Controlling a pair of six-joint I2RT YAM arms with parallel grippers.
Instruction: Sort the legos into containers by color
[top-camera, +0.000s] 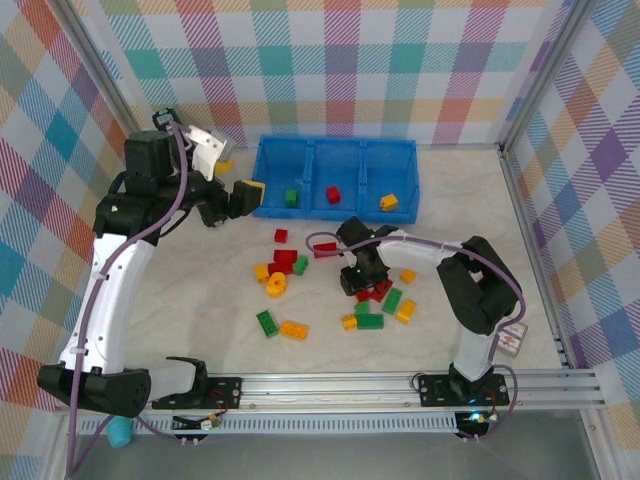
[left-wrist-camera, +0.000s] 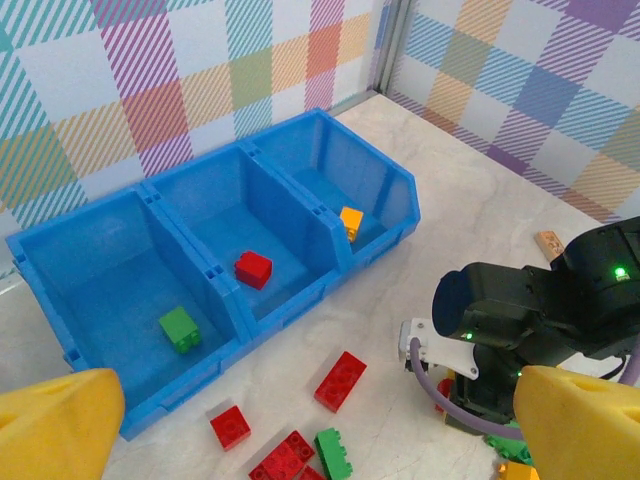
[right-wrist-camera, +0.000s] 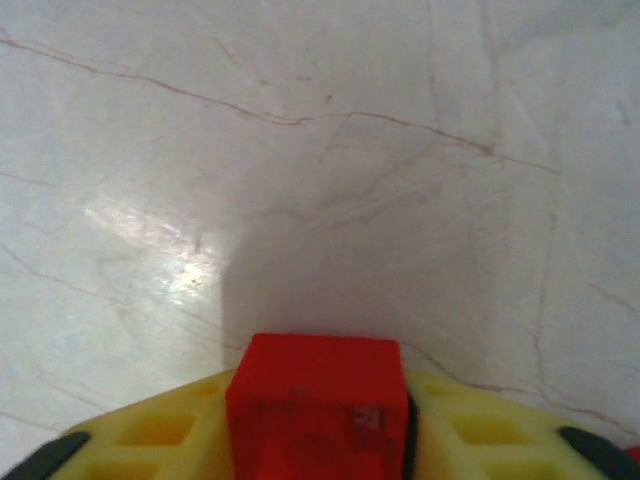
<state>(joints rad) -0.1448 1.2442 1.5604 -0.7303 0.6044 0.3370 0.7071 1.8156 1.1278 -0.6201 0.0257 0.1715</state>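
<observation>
Seen from above, the right gripper (top-camera: 358, 282) points down among the loose legos (top-camera: 285, 262) on the counter (top-camera: 200, 290), in front of the blue tray (top-camera: 362, 160). Its own body hides the fingers there. The right wrist view shows them: yellow fingers (right-wrist-camera: 150, 440) closed on a held red brick (right-wrist-camera: 318, 400), its lower part cut off by the frame. The left gripper (top-camera: 240, 175) hangs beside the tray's left end, its fingers (left-wrist-camera: 55, 425) spread wide. The left wrist view shows one brick in each compartment: green brick (left-wrist-camera: 180, 328), middle red brick (left-wrist-camera: 253, 268), orange brick (left-wrist-camera: 350, 221).
</observation>
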